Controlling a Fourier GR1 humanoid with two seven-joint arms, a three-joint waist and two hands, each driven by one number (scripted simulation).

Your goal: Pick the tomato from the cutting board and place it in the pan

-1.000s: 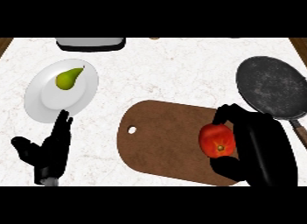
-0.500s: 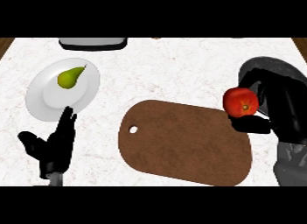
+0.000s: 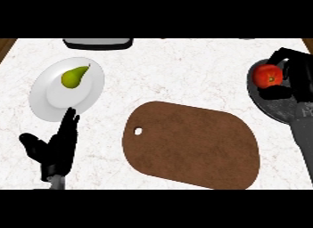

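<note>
Tomato now hangs over the pan, carried further right and up from beside the cutting board; right robot hand curls round it; left robot hand stays spread on the worktop below the plate.

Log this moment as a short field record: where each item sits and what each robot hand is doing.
tomato: held over the pan, off the board
pan: dark, at the counter's right edge, largely hidden by the right arm
right robot hand: curled round the tomato
left robot hand: open, fingers up, resting at lower left
cutting board: brown, centre, nothing on it
plate: white, upper left, holds a pear
task stage: tomato not yet released
</note>
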